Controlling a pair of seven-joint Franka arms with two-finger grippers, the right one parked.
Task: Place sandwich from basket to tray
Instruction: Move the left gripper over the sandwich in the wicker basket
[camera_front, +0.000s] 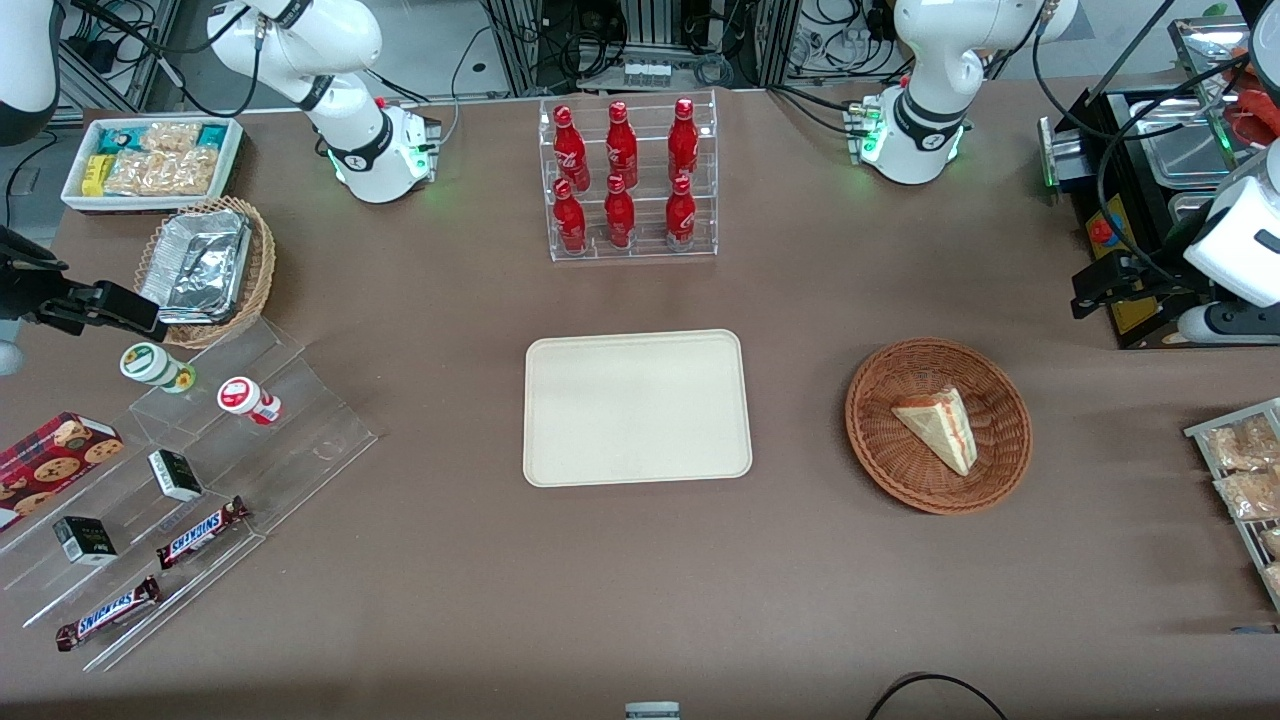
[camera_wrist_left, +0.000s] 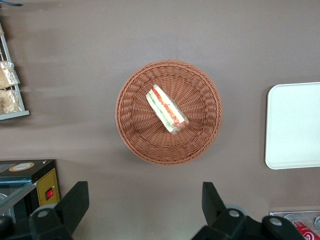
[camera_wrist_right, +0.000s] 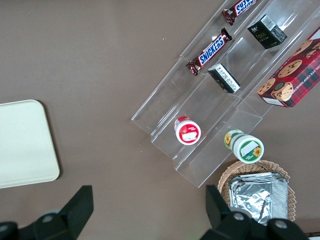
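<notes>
Left wrist view: your end effector (camera_wrist_left: 142, 210) hangs open above the sandwich (camera_wrist_left: 166, 108), which lies in the basket (camera_wrist_left: 135, 135). Squeeze crookedly and its layers may slide apart before the tray (camera_wrist_left: 295, 125).

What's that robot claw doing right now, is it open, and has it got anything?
Gripper: jaws open wide and empty, hovering high above the basket. The sandwich lies in the basket, untouched.

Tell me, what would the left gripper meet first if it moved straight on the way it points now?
Probably the basket or the sandwich in it. The open gripper points down, high above it, though depth is unclear.
</notes>
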